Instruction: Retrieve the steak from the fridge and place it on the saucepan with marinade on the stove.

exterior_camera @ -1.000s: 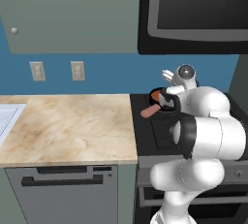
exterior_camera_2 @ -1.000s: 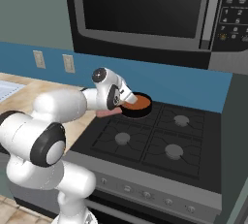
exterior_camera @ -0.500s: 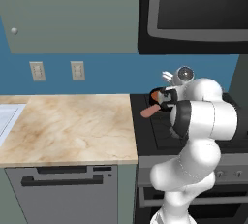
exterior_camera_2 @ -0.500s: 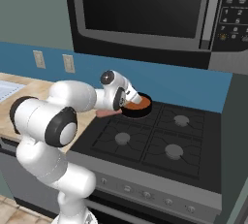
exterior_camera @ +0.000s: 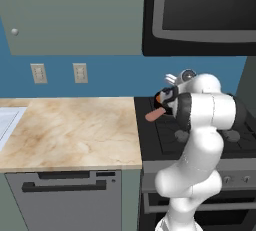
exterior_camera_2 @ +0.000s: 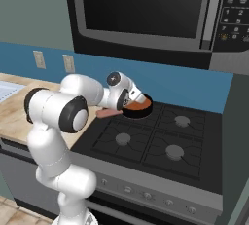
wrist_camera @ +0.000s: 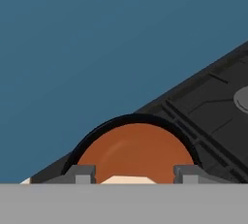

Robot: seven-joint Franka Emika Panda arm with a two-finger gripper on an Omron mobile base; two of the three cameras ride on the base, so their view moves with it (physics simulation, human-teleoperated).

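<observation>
On the black stove (exterior_camera_2: pixel 160 141) under the microwave (exterior_camera_2: pixel 146 14), the saucepan (exterior_camera_2: pixel 137 108) of orange marinade (wrist_camera: pixel 135 152) sits on the back left burner, and over it the gripper (wrist_camera: pixel 133 174) holds its fingers (wrist_camera: pixel 81 173) partly apart around the pale-edged steak (wrist_camera: pixel 128 180).

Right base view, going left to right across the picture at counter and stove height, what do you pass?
Wall outlets → marble counter → pan handle → saucepan with marinade → back right burner
</observation>
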